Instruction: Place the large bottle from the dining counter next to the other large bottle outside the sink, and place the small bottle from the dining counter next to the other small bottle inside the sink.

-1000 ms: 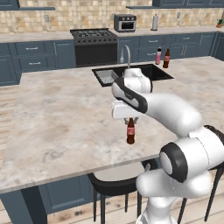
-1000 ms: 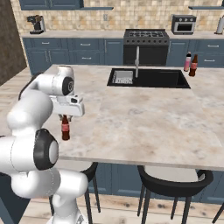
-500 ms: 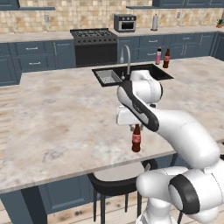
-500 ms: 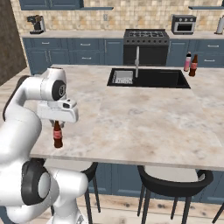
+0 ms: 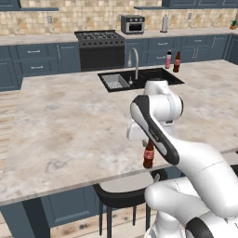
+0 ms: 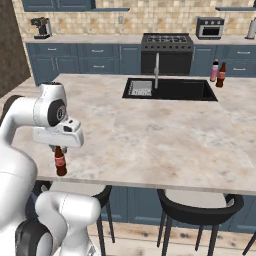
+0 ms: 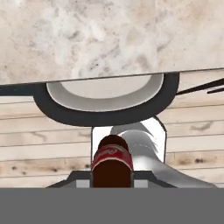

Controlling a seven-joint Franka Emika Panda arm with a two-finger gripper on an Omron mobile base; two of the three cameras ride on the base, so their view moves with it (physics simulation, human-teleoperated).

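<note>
I have the hand (image 5: 148, 145) clamped narrow on the neck of the small dark bottle (image 5: 148, 156), which hangs upright under it just past the near edge of the kitchen island counter (image 5: 69, 125), clear of the top. In the hand view the bottle sits above a black-rimmed stool (image 7: 105, 101) and plank floor (image 7: 43, 148). Far off, a pink bottle (image 6: 214, 71) and a brown bottle (image 6: 221, 75) stand close together beside the sink (image 6: 172, 90).

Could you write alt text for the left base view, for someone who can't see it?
A white robot arm holds a small dark cola bottle by its neck at the near edge of a marble dining counter, above a black stool. Far behind, a sink and two bottles sit on the counter.
</note>
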